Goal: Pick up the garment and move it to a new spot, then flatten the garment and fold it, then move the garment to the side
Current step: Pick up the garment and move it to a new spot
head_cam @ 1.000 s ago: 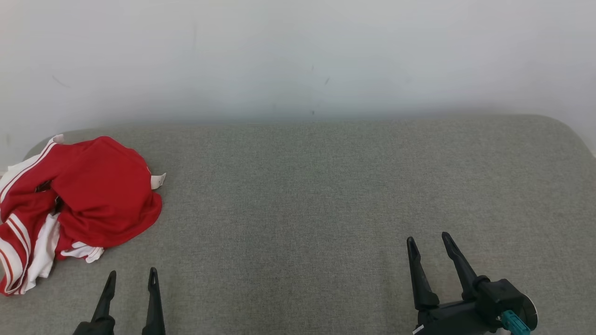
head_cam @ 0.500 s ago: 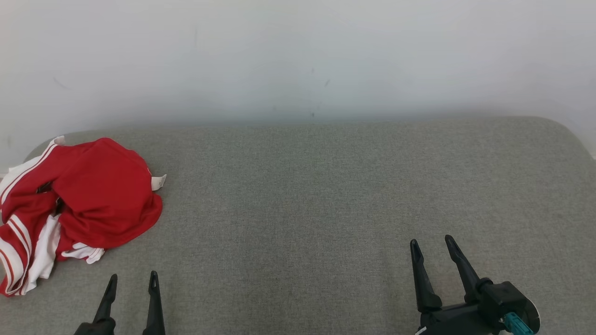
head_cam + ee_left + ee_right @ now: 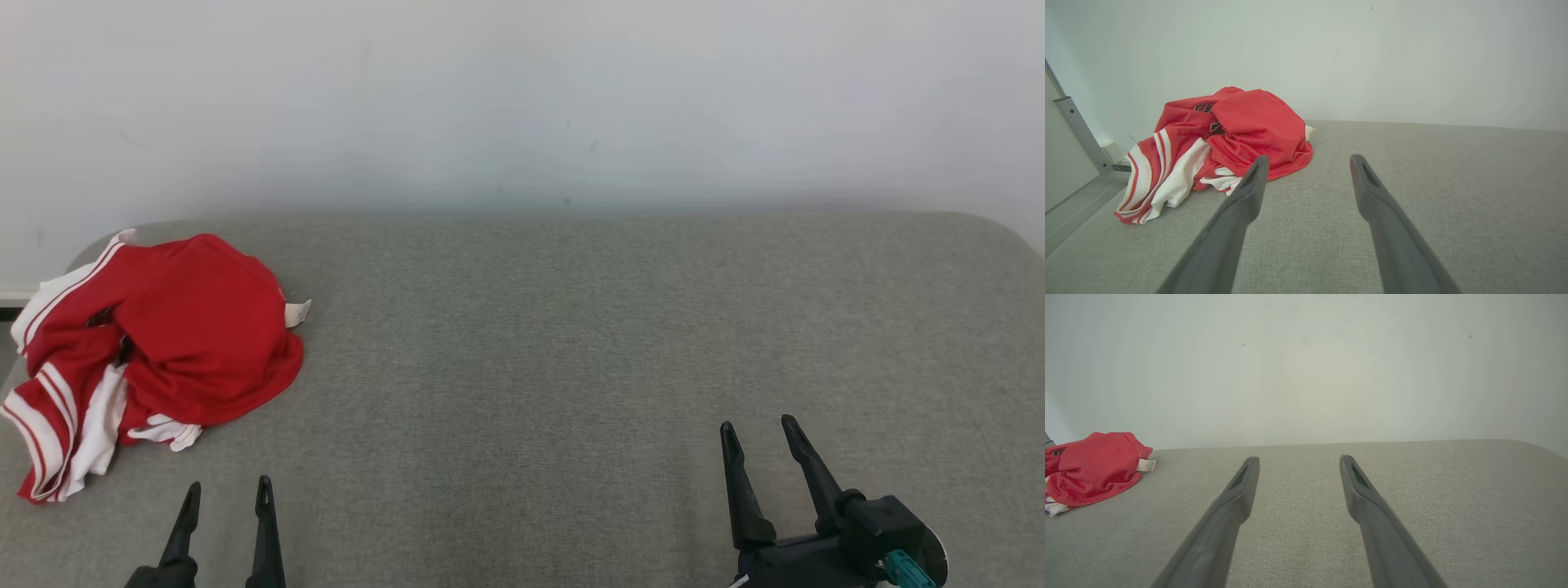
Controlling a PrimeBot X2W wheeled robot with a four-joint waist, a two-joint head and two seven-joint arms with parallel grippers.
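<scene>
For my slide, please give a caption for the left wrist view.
Open left gripper near a crumpled red and white garment on a grey fabric surface.

Bare test room, probably — plain white wall (image 3: 522, 98), grey fabric-covered surface (image 3: 571, 327), metal frame (image 3: 1079, 130).

Grey surface (image 3: 571, 343) open; garment (image 3: 163, 343) heaped far left, wall (image 3: 522, 98) behind

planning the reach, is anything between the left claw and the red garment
No. In the head view the stretch from the left claw to the red garment is bare grey fabric surface; the claw stands open, not touching it.
</scene>
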